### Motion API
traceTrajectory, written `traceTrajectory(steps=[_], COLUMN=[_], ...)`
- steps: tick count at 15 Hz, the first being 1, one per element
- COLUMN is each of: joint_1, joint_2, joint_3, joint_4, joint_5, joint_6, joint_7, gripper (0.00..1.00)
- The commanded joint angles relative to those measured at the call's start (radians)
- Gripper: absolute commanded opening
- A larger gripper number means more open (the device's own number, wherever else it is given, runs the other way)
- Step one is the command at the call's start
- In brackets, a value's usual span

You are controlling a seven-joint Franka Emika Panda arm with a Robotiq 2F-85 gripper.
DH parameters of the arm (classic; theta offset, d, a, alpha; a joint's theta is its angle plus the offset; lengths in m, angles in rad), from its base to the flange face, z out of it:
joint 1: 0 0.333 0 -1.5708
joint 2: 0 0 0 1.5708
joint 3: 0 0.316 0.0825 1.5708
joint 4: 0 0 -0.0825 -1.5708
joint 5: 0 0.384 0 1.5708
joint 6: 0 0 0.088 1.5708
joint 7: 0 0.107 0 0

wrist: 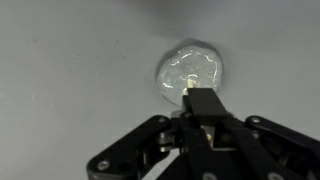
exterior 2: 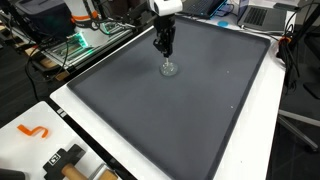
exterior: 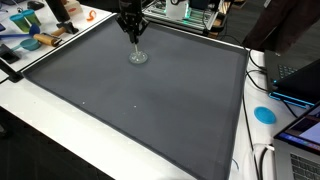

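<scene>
A clear blob of slime-like gel rests on the dark grey mat [exterior: 150, 115] near the mat's far edge. It also shows in both exterior views [exterior 2: 169, 68] and in the wrist view [wrist: 190, 72]. A thin strand rises from it into my gripper [exterior: 133, 36], which hangs straight above it [exterior 2: 165, 47]. In the wrist view the fingers [wrist: 200, 105] are pressed together just over the gel, apparently closed on the strand. The strand itself is mostly hidden by the fingers.
The mat [exterior 2: 180, 120] lies on a white table. A blue disc [exterior: 265, 114] and laptops [exterior: 300, 75] sit at one side. An orange hook [exterior 2: 33, 131] and black tools [exterior 2: 65, 160] lie on a corner. Clutter [exterior: 40, 40] and a green-lit device [exterior 2: 80, 45] stand beyond the mat.
</scene>
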Motion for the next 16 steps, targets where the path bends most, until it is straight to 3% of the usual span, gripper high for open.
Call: traceTrajectory(steps=[1, 16], joint_1=[-0.001, 0.000], joint_2=[0.040, 0.113], joint_3=[0.005, 0.009], joint_4=[0.017, 0.054], joint_5=[-0.059, -0.062], joint_6=[0.012, 0.010], joint_7=[0.062, 0.084], gripper=[0.03, 0.03])
